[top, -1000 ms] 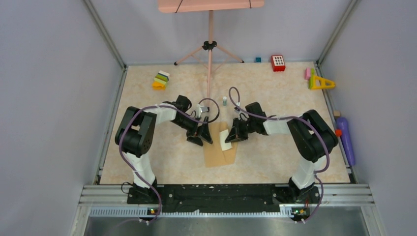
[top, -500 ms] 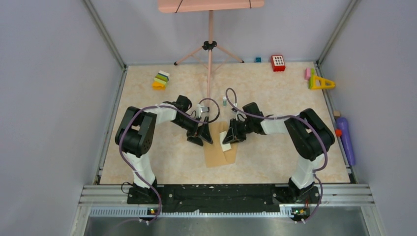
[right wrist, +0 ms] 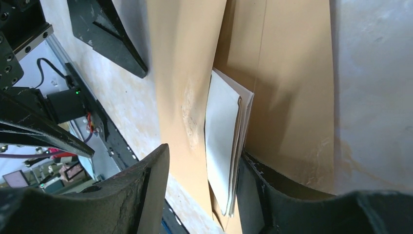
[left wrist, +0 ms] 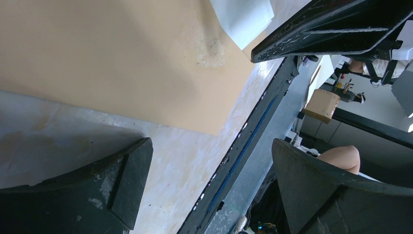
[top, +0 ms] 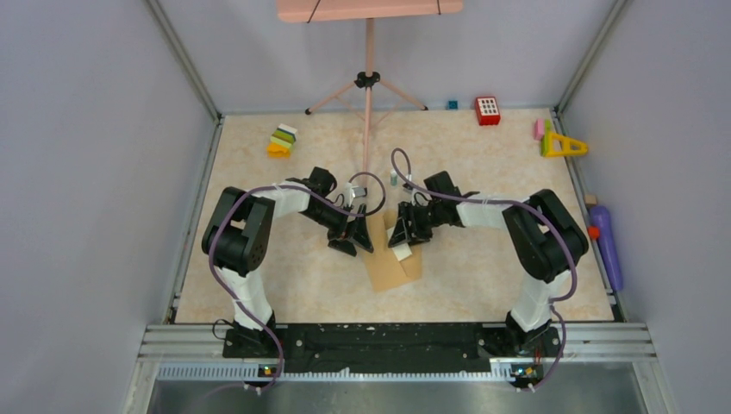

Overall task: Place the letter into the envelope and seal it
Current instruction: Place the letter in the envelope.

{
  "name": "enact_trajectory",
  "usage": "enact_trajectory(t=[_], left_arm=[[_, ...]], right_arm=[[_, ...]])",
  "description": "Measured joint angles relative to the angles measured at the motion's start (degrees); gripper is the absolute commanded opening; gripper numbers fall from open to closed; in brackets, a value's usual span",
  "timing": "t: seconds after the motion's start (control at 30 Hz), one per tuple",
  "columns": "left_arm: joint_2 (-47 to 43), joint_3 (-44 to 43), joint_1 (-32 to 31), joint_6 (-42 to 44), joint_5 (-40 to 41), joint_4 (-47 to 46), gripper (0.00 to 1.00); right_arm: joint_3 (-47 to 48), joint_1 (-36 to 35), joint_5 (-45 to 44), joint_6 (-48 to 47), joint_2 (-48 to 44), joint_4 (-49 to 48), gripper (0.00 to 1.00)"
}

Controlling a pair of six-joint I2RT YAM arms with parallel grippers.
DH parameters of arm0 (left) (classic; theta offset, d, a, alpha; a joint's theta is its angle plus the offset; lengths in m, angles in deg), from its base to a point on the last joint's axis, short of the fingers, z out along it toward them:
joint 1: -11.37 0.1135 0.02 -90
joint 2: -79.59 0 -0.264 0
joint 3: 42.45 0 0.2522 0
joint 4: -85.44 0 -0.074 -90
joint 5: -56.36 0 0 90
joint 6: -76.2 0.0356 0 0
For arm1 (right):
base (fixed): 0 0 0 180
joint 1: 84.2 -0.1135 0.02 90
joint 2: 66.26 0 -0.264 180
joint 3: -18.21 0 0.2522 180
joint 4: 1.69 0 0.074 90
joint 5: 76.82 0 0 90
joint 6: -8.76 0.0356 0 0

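Loosely, the right gripper (right wrist: 204,161) stood parted astride the folded cream paper letter (right wrist: 221,146) on the brown kraft envelope (right wrist: 180,73); the left gripper (left wrist: 209,146) gaped wide nearby.

Left hand (top: 354,242) spread wide and right hand (top: 405,241) partly parted, both angled down toward each other.

I cannot read any text, label, number or brand on anything here; whatever marks exist are too small or blurred to read.
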Motion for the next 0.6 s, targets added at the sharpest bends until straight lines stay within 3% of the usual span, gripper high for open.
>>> enact_trajectory(t=[0.6], left_arm=[[0.0,-3.1,-0.3,-1.0,0.5,-1.6,0.99]], right_arm=[[1.1,0.5,-1.3,-1.8,-0.3,2.2,0.55]])
